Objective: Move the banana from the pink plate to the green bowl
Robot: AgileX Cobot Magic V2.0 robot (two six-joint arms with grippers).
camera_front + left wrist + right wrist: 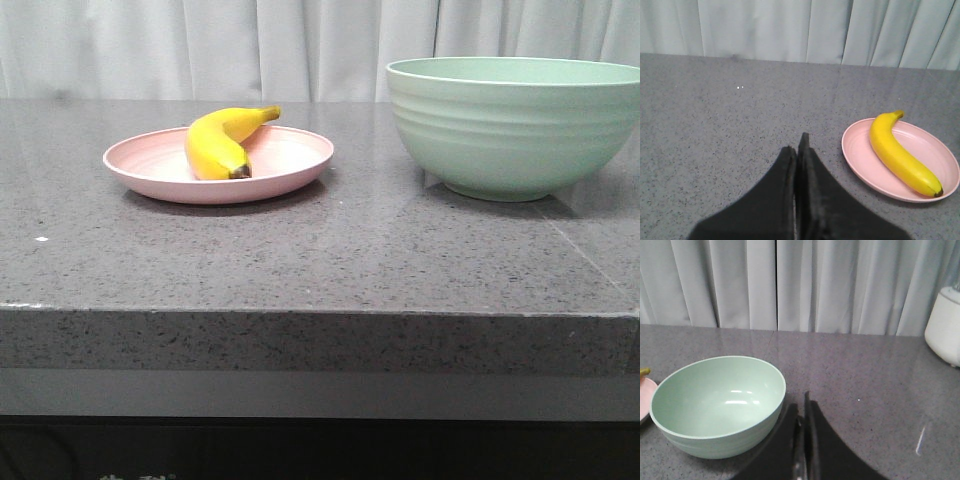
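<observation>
The yellow banana [222,143] lies on the pink plate [290,155] at the left of the grey table. The green bowl [515,125] stands empty at the right. Neither gripper shows in the front view. In the left wrist view my left gripper [797,145] is shut and empty over bare table, apart from the plate [945,160] and the banana [897,152]. In the right wrist view my right gripper [802,405] is shut and empty, just beside the bowl [717,402]. A sliver of the plate [644,397] shows past the bowl.
The grey stone table [320,260] has its front edge close to the camera. White curtains [200,45] hang behind it. A white appliance [945,327] stands at the table's far side in the right wrist view.
</observation>
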